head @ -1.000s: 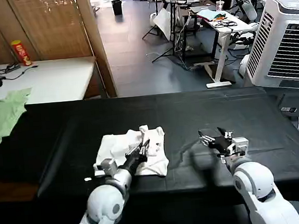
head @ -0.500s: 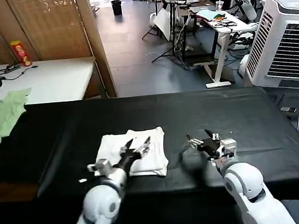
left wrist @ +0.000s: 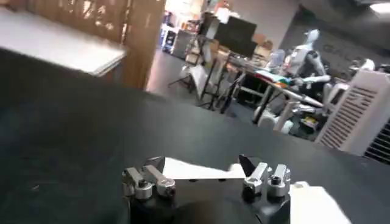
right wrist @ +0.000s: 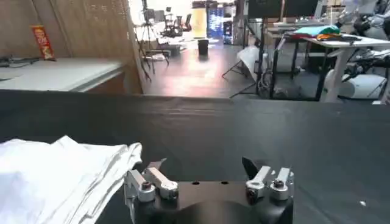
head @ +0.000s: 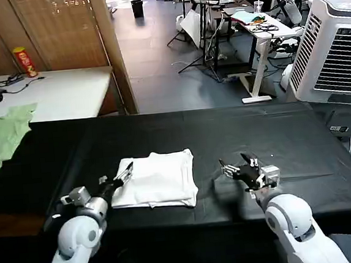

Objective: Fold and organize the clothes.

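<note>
The T-shirt (head: 157, 180) is laid as a folded square near the front edge of the worktop (head: 286, 128); the left gripper (head: 125, 172) is held at its left edge, jaws spread and empty; the right gripper (head: 235, 166) is kept just beside its right edge, likewise spread, probably so the fold is left undisturbed.

Black table (head: 286, 134) bare far side; folded T-shirt (head: 158, 179) blocks btwn arms

Soft white cotton T-shirt (head: 157, 179), matt and lightly creased, on a smooth matt black tablecloth (head: 237, 132). At its 9 o'clock, the left gripper (head: 125, 172): matt black body, metal fingers.
</note>
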